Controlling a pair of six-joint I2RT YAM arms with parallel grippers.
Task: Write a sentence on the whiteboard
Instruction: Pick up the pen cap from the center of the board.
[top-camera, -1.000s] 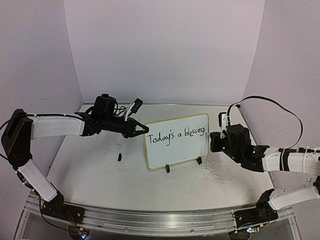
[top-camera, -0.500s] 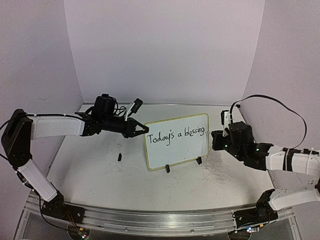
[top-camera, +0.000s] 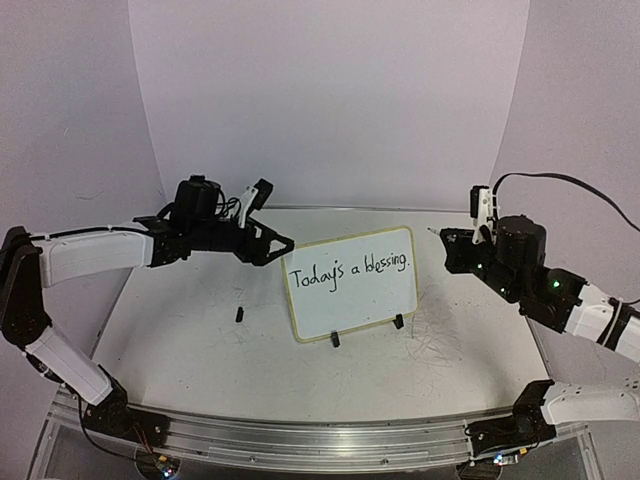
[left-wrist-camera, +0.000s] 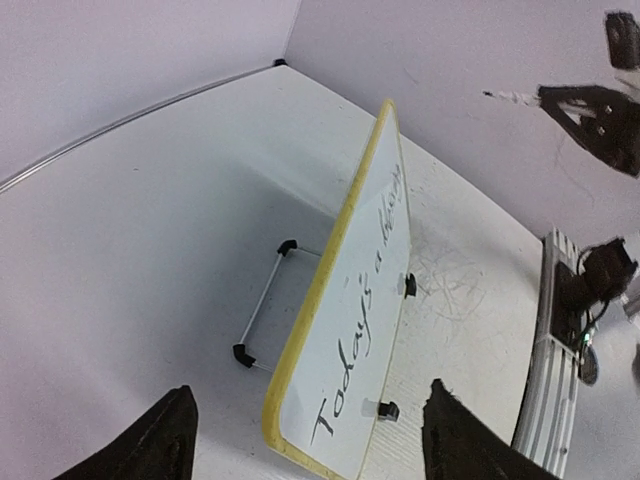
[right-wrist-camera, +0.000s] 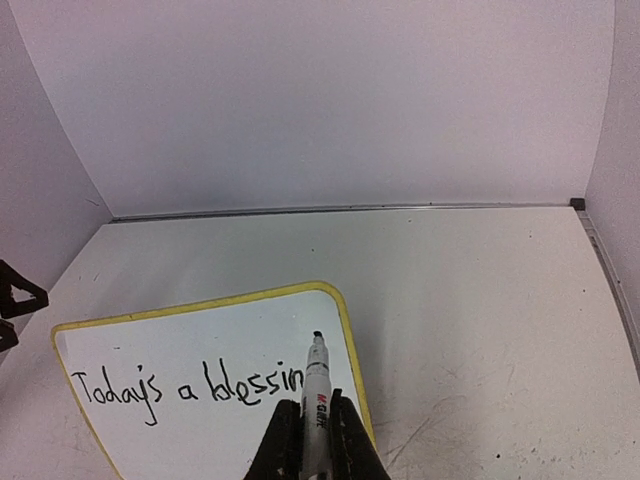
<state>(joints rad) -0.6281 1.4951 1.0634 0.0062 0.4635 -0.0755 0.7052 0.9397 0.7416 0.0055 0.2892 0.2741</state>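
**Sentence looks finished; the light board and the bare marker tip are my worries**

My left end effector (left-wrist-camera: 310, 437) stands wide open and holds nothing. Its two dark, wedge-shaped fingers sit on either side of the whiteboard's left end in the wrist view, near it but apart from it. My right end effector (right-wrist-camera: 315, 440) is closed on a marker (right-wrist-camera: 316, 400), a slim white barrel with a black tip and no cap. From above, it is off to the right of the board and not touching it.

The whiteboard (top-camera: 350, 305) stands near the middle of the desk (top-camera: 200, 350), leaning back. The sentence (top-camera: 350, 270) runs in one black line across its upper half and seems complete, with a full stop.

What could go wrong, in my judgement:
- The board looks thin and light. It rests only on two small black clip feet (top-camera: 335, 338) and a thin wire prop (left-wrist-camera: 265, 305) behind, so a sideways brush from the open left fingers could slide it or tip it over.
- The glossy surface probably wipes easily, so a finger or the marker passing over the letters could smear them.
- The bare tip could mark the desk, which already has grey scribble marks (top-camera: 440, 335), or it could dry out. A small black piece (top-camera: 240, 314) on the desk may be the cap; I cannot tell.
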